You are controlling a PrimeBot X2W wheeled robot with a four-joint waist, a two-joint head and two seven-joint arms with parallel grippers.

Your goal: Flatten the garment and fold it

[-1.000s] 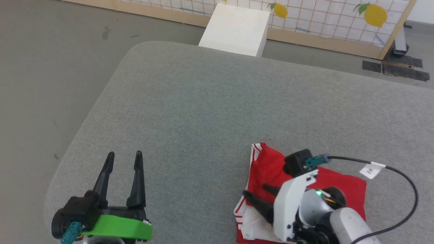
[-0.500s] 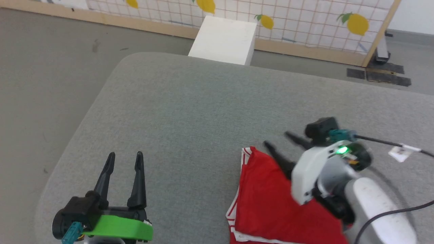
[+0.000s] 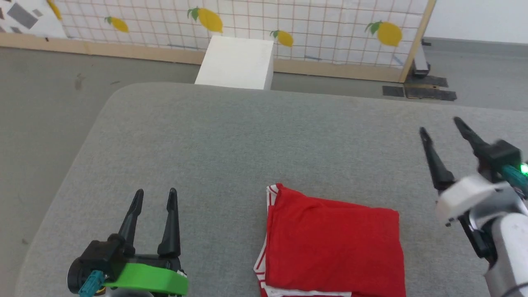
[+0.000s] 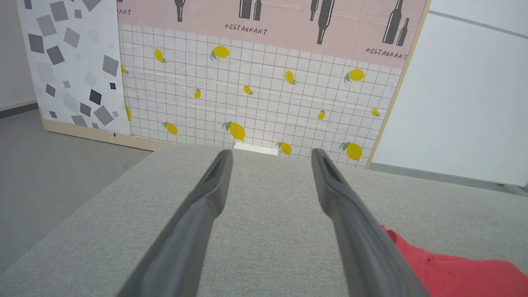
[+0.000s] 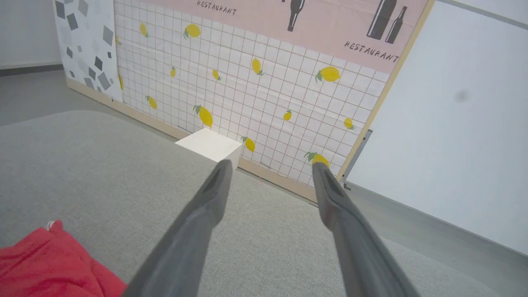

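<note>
Folded flat on the near right of the grey surface [image 3: 231,140]: one red garment [image 3: 334,243]. Either side, not touching it: left tool [image 3: 156,191] and right tool [image 3: 439,125], two in all, both spread wide, empty.

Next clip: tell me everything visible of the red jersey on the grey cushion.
The red jersey with white striped trim lies folded into a compact, roughly rectangular stack, plain red side up, no lettering showing. Its fabric looks thin and smooth, faintly creased. Striped trim peeks out along its left edge; the head view's bottom cuts off its near edge. It rests flat on the grey fabric cushion. The open left gripper and open right gripper are both clear of it.
</note>
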